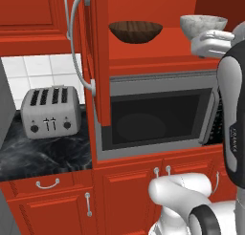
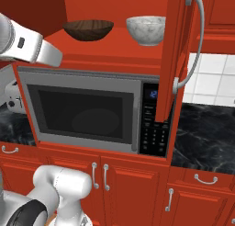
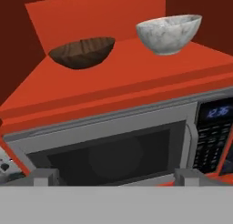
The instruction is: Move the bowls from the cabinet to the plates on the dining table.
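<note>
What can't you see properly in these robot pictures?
- White marbled bowl: left base view, its lower part is hidden behind the robot's gripper.
- Cabinet top: cut off by the upper edge in both base views.
- Toaster: right base view, cut off by the left edge.
- Microwave buttons: hand view, too blurred to read.

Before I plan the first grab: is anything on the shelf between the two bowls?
No. Bare red shelf separates the wooden bowl from the marbled bowl, clearest in the hand view.
</note>
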Robot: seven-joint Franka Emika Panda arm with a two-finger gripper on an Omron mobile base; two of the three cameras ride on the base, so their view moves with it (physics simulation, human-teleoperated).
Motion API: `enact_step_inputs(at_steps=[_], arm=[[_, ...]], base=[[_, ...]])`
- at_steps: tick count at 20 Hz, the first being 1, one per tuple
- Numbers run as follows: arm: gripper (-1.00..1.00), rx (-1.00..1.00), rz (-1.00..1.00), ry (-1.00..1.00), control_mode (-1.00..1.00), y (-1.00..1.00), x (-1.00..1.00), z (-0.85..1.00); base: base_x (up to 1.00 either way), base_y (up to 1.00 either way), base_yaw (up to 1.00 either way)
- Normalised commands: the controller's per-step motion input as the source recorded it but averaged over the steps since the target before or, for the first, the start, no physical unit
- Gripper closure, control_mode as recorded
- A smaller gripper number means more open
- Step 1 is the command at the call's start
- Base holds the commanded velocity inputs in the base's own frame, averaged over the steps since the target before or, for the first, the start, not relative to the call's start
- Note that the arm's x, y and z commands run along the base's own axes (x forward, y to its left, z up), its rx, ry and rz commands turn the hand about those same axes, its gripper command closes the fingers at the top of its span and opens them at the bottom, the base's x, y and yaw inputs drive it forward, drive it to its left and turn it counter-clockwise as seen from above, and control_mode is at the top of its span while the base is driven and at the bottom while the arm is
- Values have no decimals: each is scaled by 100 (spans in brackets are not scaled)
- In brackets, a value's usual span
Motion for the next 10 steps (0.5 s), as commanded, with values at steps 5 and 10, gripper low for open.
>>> enact_step_inputs(at_steps=[5,10], arm=[[-100,17,-3,0,-100,0,21,-5],[-100,19,-5,-5,-100,0,5,2]], base=[[0,0,0],[0,0,0]])
